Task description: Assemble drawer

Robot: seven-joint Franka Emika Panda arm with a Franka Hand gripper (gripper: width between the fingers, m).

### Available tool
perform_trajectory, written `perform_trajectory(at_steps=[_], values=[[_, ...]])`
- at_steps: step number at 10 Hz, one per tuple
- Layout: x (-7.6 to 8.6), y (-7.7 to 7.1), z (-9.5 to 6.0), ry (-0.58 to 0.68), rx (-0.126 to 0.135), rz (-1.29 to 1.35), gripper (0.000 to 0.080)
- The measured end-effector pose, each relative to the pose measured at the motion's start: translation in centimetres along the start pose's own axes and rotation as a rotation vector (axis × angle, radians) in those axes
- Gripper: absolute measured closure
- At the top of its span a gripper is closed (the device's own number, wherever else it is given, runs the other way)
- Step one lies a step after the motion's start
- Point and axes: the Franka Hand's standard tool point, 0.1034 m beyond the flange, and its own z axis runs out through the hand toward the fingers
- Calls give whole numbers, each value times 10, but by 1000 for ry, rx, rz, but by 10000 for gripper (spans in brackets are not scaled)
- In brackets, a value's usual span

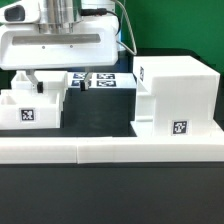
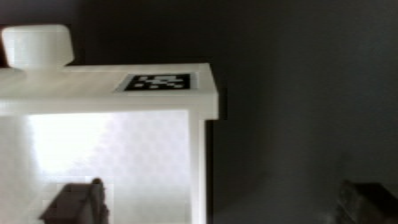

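Gripper: the gripper (image 1: 57, 82) hangs over the exterior view's left side, its broad white hand body on top and its fingers pointing down at the tray (image 1: 45, 112).
Jaws: spread wide, gripping nothing. In the wrist view the gripper (image 2: 222, 200) shows two dark fingertips (image 2: 75, 202) set far apart, one in front of the tray's pale wall and the other over bare dark table.
Contact: whether that nearer fingertip touches the tray, I cannot tell.
Tray: it sits on the black table (image 1: 105, 112) at the exterior view's left, just behind the wall (image 1: 110, 150) and well apart from the casing (image 1: 175, 95). One tag (image 1: 27, 115) is on the face toward the camera.
Tray up close: in the wrist view the tray (image 2: 107, 130) is right under the hand. A round white knob (image 2: 36, 45) stands up from it, and a second tag (image 2: 160, 82) lies flat on its top edge.
Casing: a tall white box standing upright on the exterior view's right. It has one tag high on the left side face and another low on the near face (the opening cannot be made out from this angle).
Wall: long, low and white, it runs across the front, with the tray and the casing both just behind it.
Marker board: the marker board (image 1: 100, 82) lies flat at the back, between the tray and the casing, partly hidden by the gripper's fingers.
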Motion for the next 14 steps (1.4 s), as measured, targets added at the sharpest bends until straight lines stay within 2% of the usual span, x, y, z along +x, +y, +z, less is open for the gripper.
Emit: perform_trajectory(at_steps=[3,7,10,13,14], values=[[0,1,1,-7,3,-11,150],[-3,5,25,-33,-1,-73,150],[-9,9,35,-41,-6,-67,150],[-13,10,38,-44,-9,-60,162],[-13,10,38,-44,-9,-61,350]])
